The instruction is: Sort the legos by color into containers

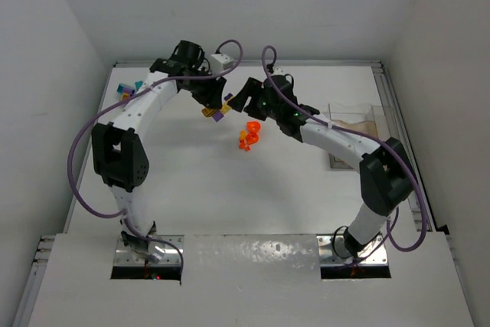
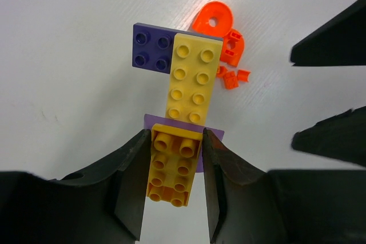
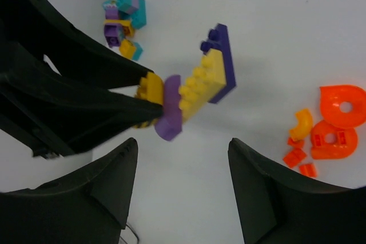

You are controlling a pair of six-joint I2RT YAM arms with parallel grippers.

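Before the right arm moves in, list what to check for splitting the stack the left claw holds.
1. Left claw clamped on the brick stack: ok.
2. Right claw open: ok.
3. Stack all one colour: not ok, yellow and purple bricks are joined.
4. Orange pieces lying apart from the stack: ok.
5. Containers sorted by colour so far: cannot tell.

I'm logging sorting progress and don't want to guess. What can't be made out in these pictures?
Containers: top view only, partly behind the right arm; contents too small to tell.
Brick pile, far left: tiny in top view, blurred in right wrist view; count unclear.
Held stack: left gripper's jaws cover its gripped end's sides, left wrist view.
Orange pieces: cut off by right edge, right wrist view.
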